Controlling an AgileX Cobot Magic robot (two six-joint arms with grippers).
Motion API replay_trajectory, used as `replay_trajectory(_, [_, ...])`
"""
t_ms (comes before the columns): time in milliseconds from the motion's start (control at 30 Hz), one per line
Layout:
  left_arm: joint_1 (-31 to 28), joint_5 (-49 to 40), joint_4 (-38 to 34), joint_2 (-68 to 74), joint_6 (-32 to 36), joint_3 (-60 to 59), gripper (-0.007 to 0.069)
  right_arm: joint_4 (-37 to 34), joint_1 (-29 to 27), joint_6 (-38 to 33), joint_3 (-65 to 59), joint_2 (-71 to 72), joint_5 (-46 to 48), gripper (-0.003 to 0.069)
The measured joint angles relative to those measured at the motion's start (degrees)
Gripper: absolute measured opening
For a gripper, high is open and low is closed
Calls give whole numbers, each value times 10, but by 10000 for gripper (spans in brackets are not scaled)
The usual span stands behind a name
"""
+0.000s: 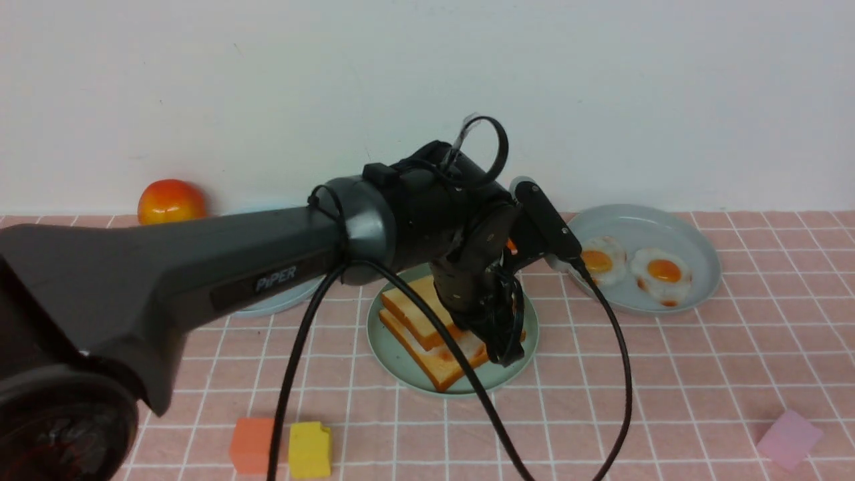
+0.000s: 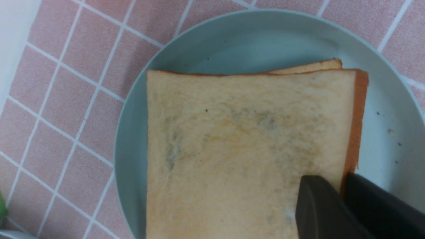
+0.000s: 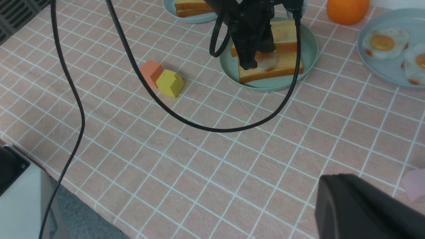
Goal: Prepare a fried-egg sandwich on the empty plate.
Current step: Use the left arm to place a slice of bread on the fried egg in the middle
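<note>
The left arm [image 1: 200, 280] reaches in from the near left across the table, its wrist bent down over the middle. The left gripper [image 1: 504, 351] points down, its jaws clamped on the right near corner of the sandwich's [image 1: 414, 314] top slice. One finger lies over the face and the other outside the crust.

The right gripper [image 3: 365, 209] hangs above the near right of the table with its jaws pressed together, holding nothing.

A pink cloth [image 1: 668, 374] with a white grid covers the table, and a plain white wall [image 1: 601, 80] stands behind.

The plate [image 1: 394, 361] sits mid-table and bears the sandwich, its two slices stacked askew. The egg [image 3: 267, 63] shows as a white patch between them.

At the far right a grey-blue dish [image 1: 695, 280] holds two more eggs. An orange fruit [image 1: 170, 200] sits far left by the wall.

An orange block [image 1: 252, 444] and a yellow block [image 1: 310, 449] touch at the near left. A pink block [image 1: 788, 437] lies near right.
</note>
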State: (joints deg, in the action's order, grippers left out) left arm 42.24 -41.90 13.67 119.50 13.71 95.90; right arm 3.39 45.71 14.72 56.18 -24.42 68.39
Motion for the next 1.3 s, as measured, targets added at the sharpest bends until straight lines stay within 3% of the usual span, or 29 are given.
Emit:
replay_trajectory(600, [0,7,2,19,-7,0,71,4,0,0,0,0,-1,4])
replay_trajectory(800, [0,7,-1,19,-7,0,141,4,0,0,0,0,-3,4])
replay_trajectory(1033, [0,7,-5,19,-7,0,277,4,0,0,0,0,-4,6])
replay_trajectory(1300, [3,-2,-5,13,-10,1,297,4,0,0,0,0,-4,6])
